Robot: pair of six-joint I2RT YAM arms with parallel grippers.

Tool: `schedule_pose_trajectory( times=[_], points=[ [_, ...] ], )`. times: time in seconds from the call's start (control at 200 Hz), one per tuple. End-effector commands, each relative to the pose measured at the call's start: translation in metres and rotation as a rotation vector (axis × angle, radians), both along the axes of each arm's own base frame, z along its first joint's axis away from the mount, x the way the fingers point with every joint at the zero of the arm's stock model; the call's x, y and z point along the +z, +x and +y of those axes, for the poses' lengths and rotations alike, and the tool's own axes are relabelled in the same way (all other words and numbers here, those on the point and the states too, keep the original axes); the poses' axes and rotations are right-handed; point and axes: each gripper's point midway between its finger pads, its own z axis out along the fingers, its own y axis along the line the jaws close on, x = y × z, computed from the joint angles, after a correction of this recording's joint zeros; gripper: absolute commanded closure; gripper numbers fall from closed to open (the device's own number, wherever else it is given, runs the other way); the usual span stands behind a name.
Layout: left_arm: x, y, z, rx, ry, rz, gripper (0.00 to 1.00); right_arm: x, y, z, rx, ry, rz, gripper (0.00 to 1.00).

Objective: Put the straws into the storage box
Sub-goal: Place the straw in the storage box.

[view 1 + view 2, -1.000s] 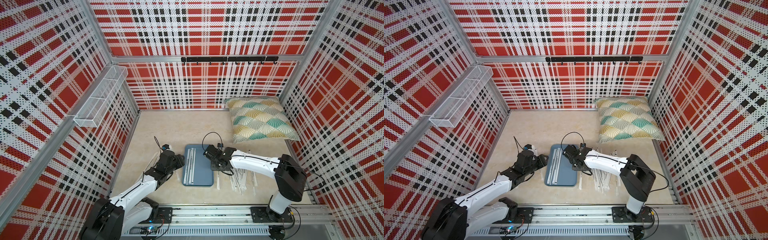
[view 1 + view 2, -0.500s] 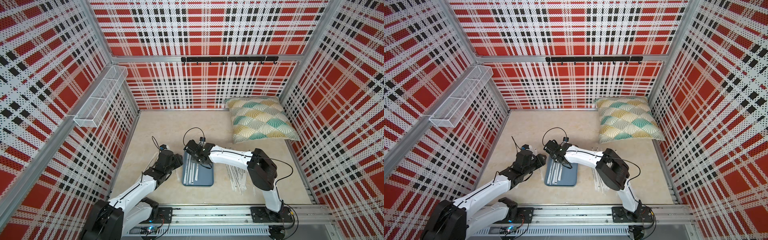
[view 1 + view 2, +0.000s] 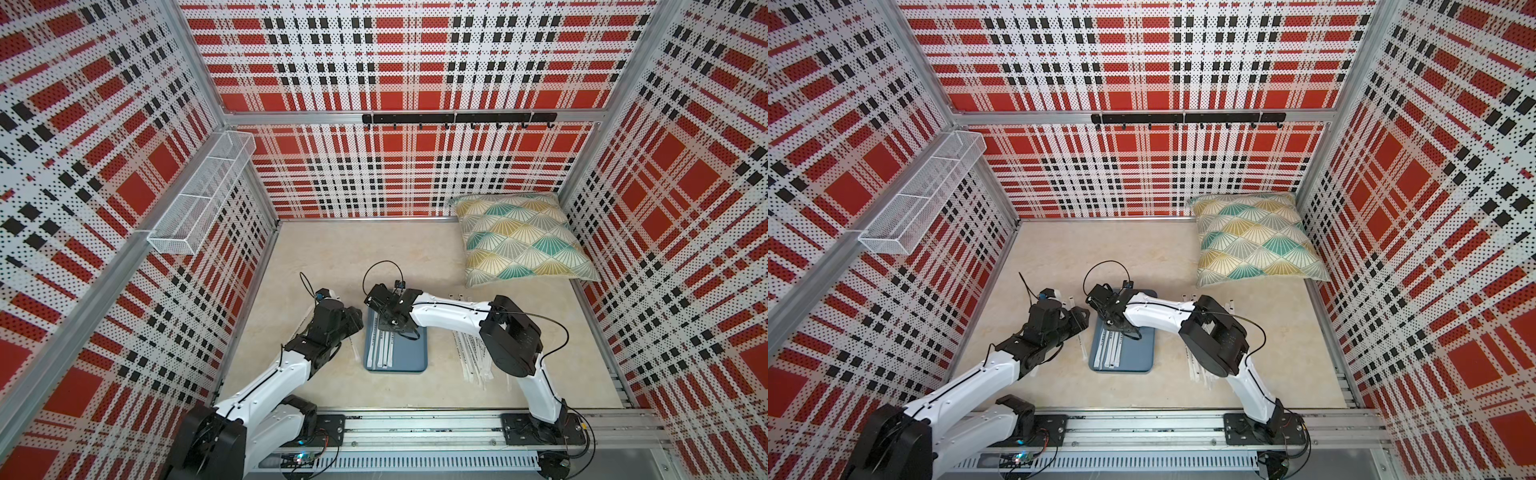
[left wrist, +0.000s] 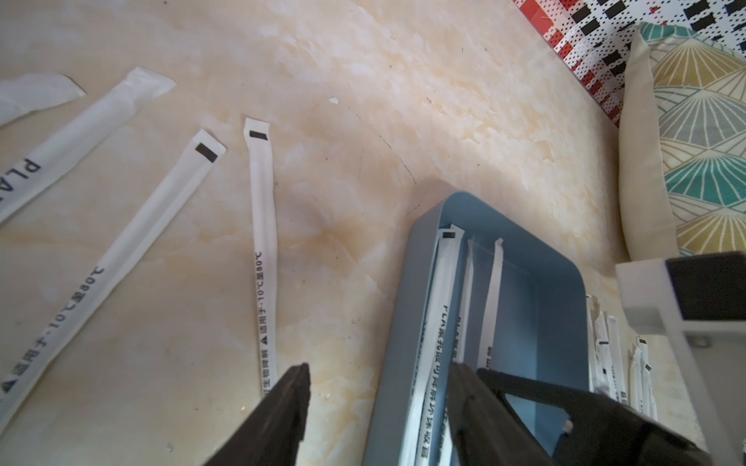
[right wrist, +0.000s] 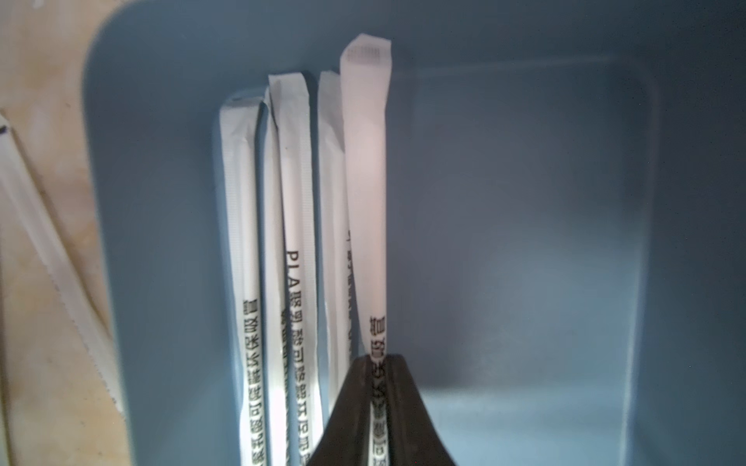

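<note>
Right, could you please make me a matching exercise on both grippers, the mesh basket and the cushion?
Things:
1 right gripper
2 left gripper
3 long white wire-mesh basket
4 square fan-patterned fabric cushion

States:
A mounted on the plaid side wall
B fingers open, empty
C lying in the table's far corner
D fingers shut on a white paper-wrapped straw over the shallow slate-blue plastic tray

Pairs: 1-D, 2-B, 3-A, 4-C.
</note>
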Motion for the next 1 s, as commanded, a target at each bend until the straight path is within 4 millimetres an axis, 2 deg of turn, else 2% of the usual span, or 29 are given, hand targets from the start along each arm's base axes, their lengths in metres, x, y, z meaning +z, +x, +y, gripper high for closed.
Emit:
schedule_pose_trajectory(
  times=[0.0,0.271,0.446,0.676,0.807,0.997],
  points=[
    [0.010,0.005,0.001,0.000,-0.004,-0.024,0.42,-0.007,0.000,0.006,0.014,0.003,0.012,0.84],
    [0.009,0.006,0.005,0.010,-0.005,-0.018,0.44,-0.007,0.001,0.007,0.021,0.008,0.014,0.79],
    [-0.002,0.008,0.014,0.029,0.001,0.018,0.52,-0.002,0.003,0.007,0.008,0.025,0.008,0.78],
    [-0.014,0.013,0.017,0.033,0.019,0.052,0.56,0.022,0.005,0.013,-0.005,0.111,0.001,0.76],
    [-0.023,0.017,0.014,0.021,0.029,0.075,0.55,0.037,0.006,0.012,-0.013,0.137,-0.019,0.70],
    [-0.040,0.023,0.013,0.016,0.137,0.133,0.57,0.073,0.017,-0.005,-0.003,0.104,-0.120,0.64]
  ],
)
